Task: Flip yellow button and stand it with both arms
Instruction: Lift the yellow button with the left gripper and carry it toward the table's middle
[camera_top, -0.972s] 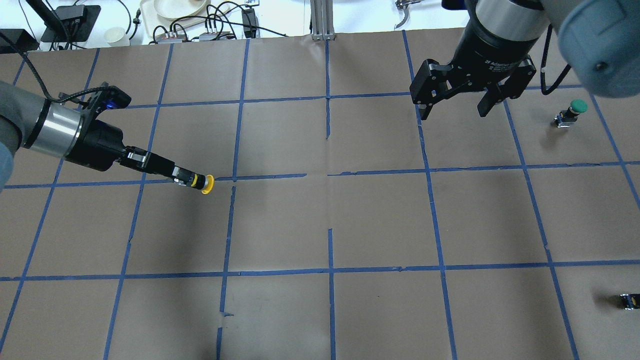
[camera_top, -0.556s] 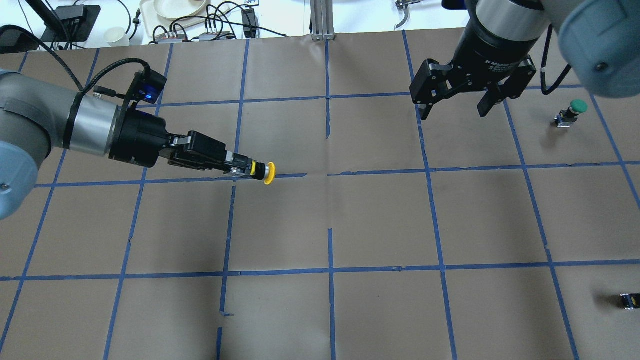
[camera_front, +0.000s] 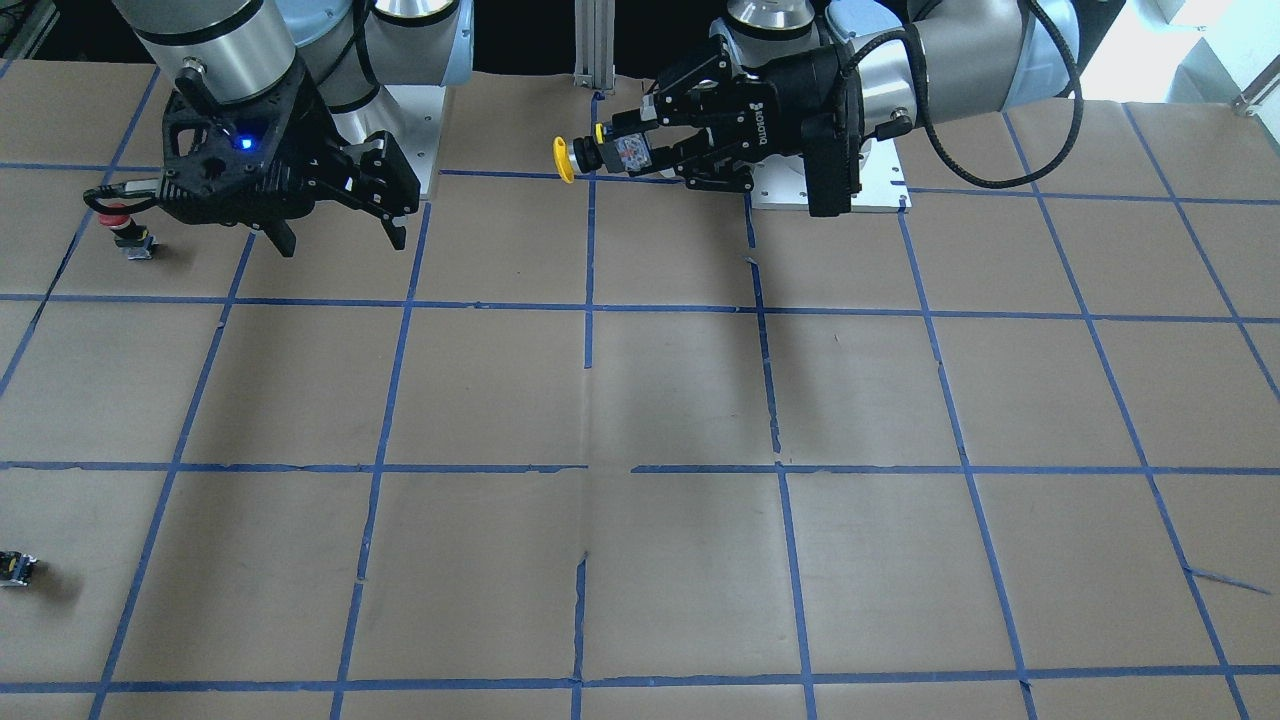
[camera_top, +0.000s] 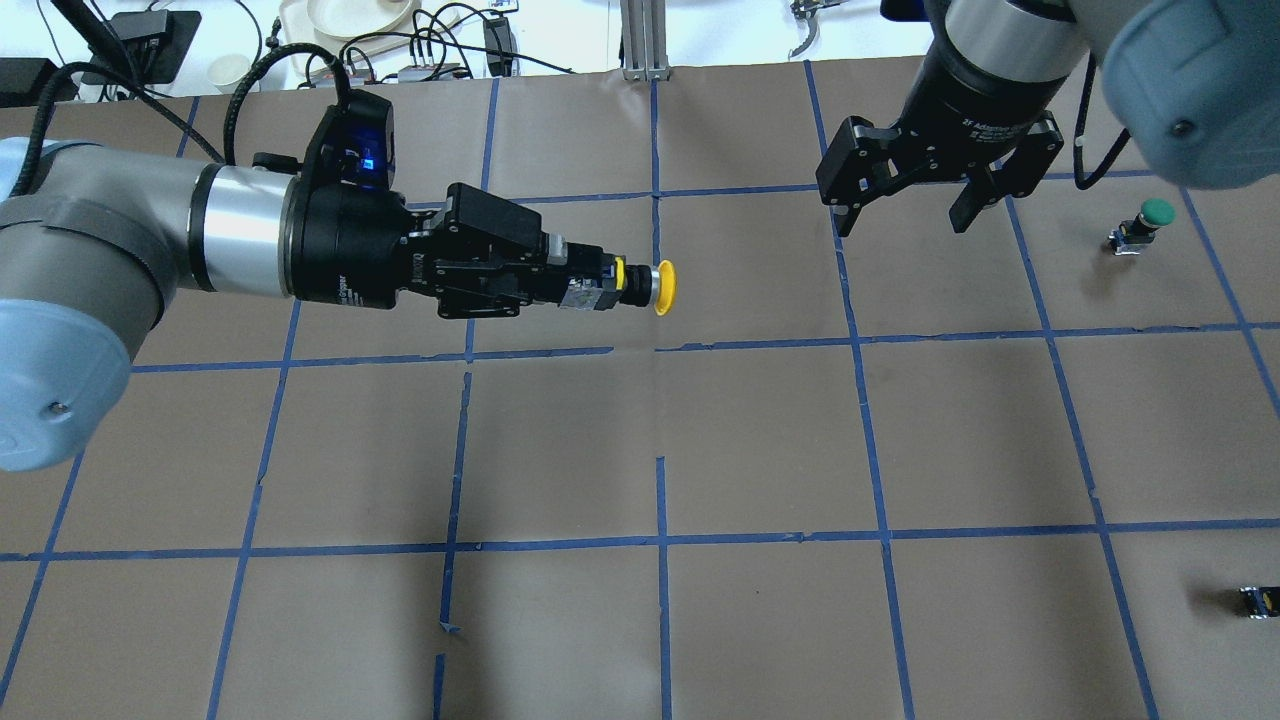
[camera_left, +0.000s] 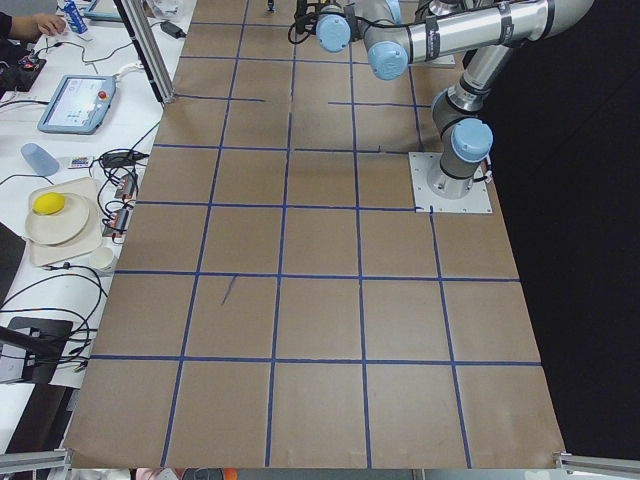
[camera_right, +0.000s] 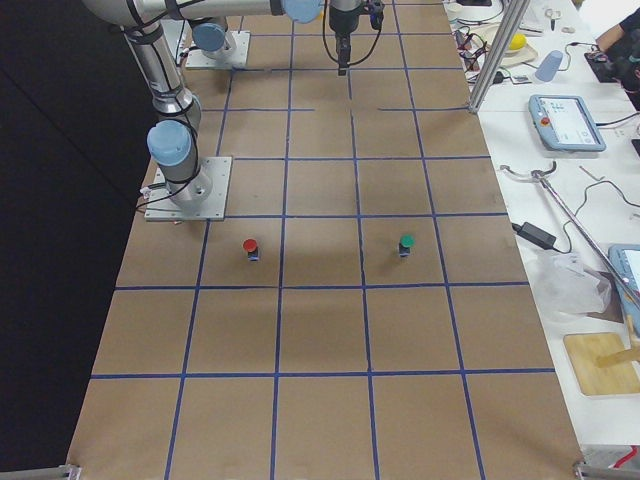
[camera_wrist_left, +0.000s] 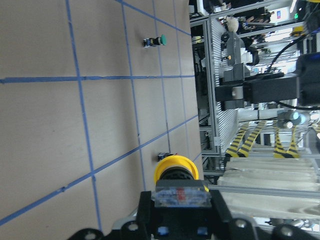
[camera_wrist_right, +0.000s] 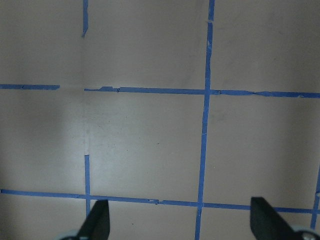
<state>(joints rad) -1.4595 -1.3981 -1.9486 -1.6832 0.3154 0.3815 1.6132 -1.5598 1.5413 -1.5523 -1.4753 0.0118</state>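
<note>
Change noted: the left gripper (camera_top: 592, 285) has travelled from the table's left side towards the centre line and now appears larger in the overhead view, carrying the yellow button (camera_top: 645, 286) with it. The right gripper (camera_top: 900, 222) has barely shifted.

Left gripper: fingers clamped on the button's silvery-grey base. The black body and yellow cap project beyond the fingertips, axis roughly horizontal, cap facing the robot's right. The button is held clear of the brown-paper table (camera_top: 760, 440).

Right gripper: fingers spread wide with nothing between them, pointing down over the paper, well apart from the yellow button.

Also present: a green button (camera_top: 1150, 218) and a red button (camera_right: 250, 247), both standing on the table.
</note>
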